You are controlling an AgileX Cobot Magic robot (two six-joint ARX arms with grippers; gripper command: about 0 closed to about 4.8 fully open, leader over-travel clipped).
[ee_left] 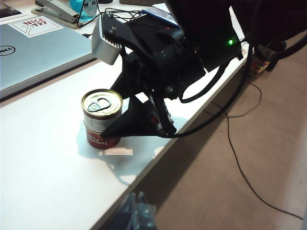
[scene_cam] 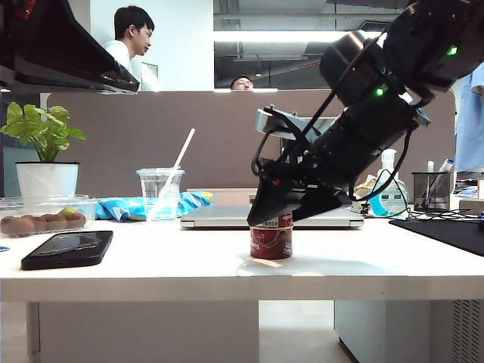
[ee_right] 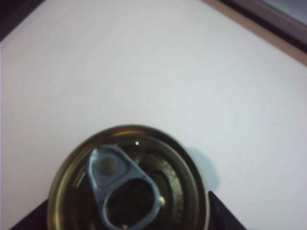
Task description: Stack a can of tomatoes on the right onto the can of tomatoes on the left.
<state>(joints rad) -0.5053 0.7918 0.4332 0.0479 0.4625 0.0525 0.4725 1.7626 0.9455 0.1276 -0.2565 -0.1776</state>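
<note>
Upper can: a tomato can (ee_left: 101, 111) with a gold lid and pull tab (ee_right: 122, 187) stands upright on top of a second one, near the desk's front edge
Lower can: the red-labelled tomato can (scene_cam: 271, 242) sits on the white desk (scene_cam: 166, 261), carrying the upper can squarely; a small white slip lies on the desk just beside its base
Right gripper: the right gripper (ee_left: 125, 128) is tilted down over the stack, its black fingers (ee_left: 144, 122) flanking the upper can at about the level where the two cans meet
Right fingers: spread on either side of the can; dark finger tips show at both lower corners of the right wrist view, and whether they touch the can I cannot tell
Left gripper: the left gripper (ee_left: 139, 215) is raised above desk level, well apart from the cans
Left fingers: pressed together
Background: a silver laptop (scene_cam: 227, 216), a plastic cup with a straw (scene_cam: 160, 193), a black phone (scene_cam: 68, 249), a potted plant (scene_cam: 45, 151)
</note>
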